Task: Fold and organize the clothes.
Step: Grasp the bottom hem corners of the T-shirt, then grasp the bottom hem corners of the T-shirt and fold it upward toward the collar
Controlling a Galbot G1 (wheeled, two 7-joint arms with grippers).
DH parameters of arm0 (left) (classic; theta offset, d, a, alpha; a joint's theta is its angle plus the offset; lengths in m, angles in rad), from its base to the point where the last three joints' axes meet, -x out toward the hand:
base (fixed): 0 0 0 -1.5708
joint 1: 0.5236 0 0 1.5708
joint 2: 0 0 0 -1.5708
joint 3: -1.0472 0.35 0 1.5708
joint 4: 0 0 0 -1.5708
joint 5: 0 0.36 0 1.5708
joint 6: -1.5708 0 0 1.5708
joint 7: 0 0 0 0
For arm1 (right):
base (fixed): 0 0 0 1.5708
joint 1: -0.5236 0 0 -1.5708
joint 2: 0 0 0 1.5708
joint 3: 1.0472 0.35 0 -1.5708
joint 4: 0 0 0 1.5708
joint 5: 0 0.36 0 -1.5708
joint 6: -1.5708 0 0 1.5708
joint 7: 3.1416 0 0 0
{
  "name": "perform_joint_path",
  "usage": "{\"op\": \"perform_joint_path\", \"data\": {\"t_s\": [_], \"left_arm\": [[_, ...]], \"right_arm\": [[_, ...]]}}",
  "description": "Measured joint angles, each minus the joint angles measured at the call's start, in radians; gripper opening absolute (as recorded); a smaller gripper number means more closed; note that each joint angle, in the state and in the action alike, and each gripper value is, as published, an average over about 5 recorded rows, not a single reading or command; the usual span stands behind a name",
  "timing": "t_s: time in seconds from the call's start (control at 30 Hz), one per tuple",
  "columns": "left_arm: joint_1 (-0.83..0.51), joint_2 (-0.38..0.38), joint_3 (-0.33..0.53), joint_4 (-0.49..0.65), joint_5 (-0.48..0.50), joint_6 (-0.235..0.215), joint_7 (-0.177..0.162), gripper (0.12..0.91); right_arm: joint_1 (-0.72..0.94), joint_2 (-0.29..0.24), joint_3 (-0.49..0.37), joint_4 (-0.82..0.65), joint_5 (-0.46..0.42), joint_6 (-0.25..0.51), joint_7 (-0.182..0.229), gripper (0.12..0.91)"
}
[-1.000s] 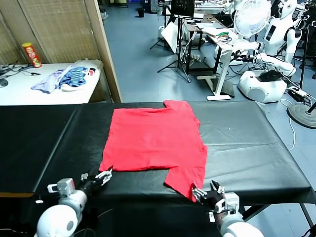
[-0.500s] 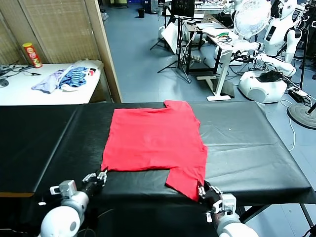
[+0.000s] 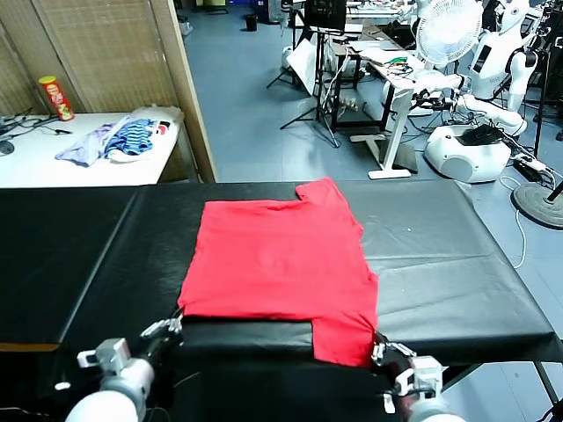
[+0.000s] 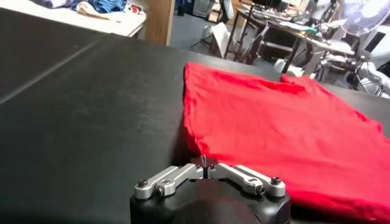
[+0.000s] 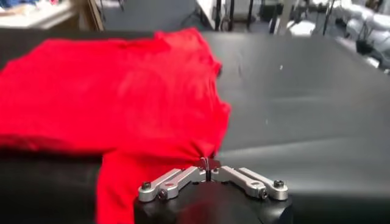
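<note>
With both grippers pinched shut at the near table edge, you've got the T-shirt [image 3: 280, 268] stretched away from you: most of it lies on the far side of both hands, flat on the black table [image 3: 457, 264], collar end to the right.

Head view: left gripper [image 3: 164, 329] sits at the near-left hem corner, right gripper [image 3: 380, 350] at the near-right flap that hangs over the edge. Each arm is nearest its own corner. The shirt's long axis runs left to right, so my read is that the coming move goes across that axis, near side toward the far edge.

Left wrist view: left gripper [image 4: 204, 164] fingers meet on the red corner; cloth spreads far and right from it.

Right wrist view: right gripper [image 5: 208, 164] is closed on the red flap's edge; cloth spreads far and left. Bare table lies to its right.

Spare garments [image 3: 114, 141] on the white side table [image 3: 35, 163], far left, are well apart.
</note>
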Motion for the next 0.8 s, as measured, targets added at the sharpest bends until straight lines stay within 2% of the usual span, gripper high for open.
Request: {"op": "perform_joint_path", "data": {"t_s": [0.23, 0.47, 0.63, 0.7, 0.8], "left_arm": [[-0.063, -0.027, 0.015, 0.020, 0.062, -0.067, 0.031, 0.126], [-0.186, -0.024, 0.057, 0.114, 0.174, -0.093, 0.033, 0.126], [-0.259, -0.021, 0.083, 0.196, 0.247, -0.108, 0.033, 0.126], [-0.284, -0.019, 0.091, 0.229, 0.270, -0.113, 0.032, 0.126], [-0.318, -0.018, 0.101, 0.277, 0.290, -0.113, 0.029, 0.143]], "right_arm": [[0.177, -0.022, -0.037, -0.197, 0.003, 0.142, -0.033, 0.123], [0.332, -0.028, -0.078, -0.383, -0.012, 0.243, -0.055, 0.123], [0.409, -0.026, -0.100, -0.493, -0.016, 0.291, -0.100, 0.124], [0.421, -0.030, -0.101, -0.514, -0.007, 0.292, -0.124, 0.148], [0.417, -0.042, -0.095, -0.505, 0.007, 0.272, -0.150, 0.267]]}}
